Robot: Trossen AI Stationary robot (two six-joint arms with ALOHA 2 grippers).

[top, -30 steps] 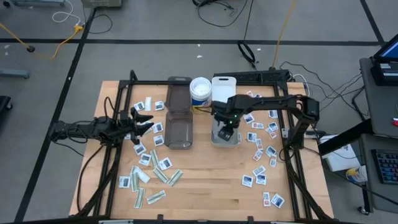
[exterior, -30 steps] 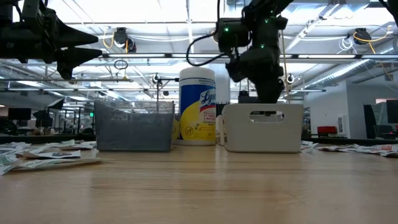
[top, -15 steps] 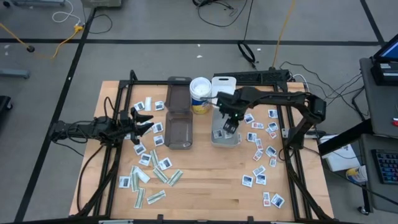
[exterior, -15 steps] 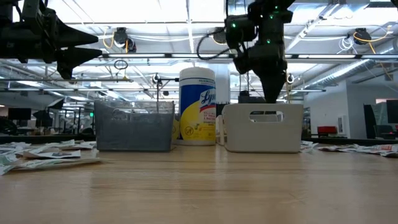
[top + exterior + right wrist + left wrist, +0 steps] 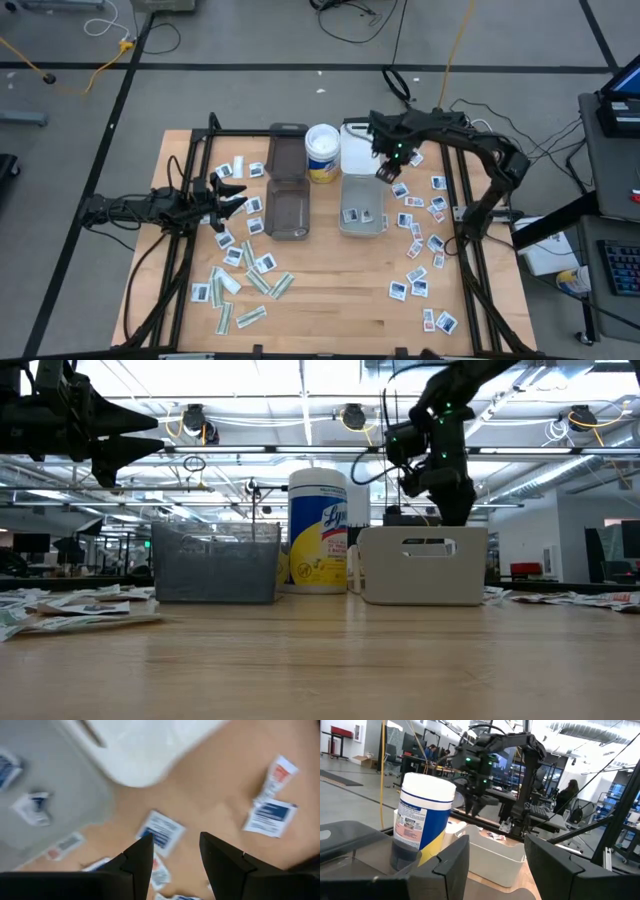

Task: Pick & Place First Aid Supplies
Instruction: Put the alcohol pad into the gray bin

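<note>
Packets [image 5: 415,222] scattered on table [image 5: 330,300] right of white bin [image 5: 361,233], two already inside | right end effector [image 5: 386,172] open, empty, above nearest packets | left end effector [image 5: 232,194] open, waiting | you: centre over one packet, descend straight.

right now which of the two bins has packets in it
The clear bin on the right, beside the right gripper, holds two white packets. The smoky bin left of it looks empty.
</note>
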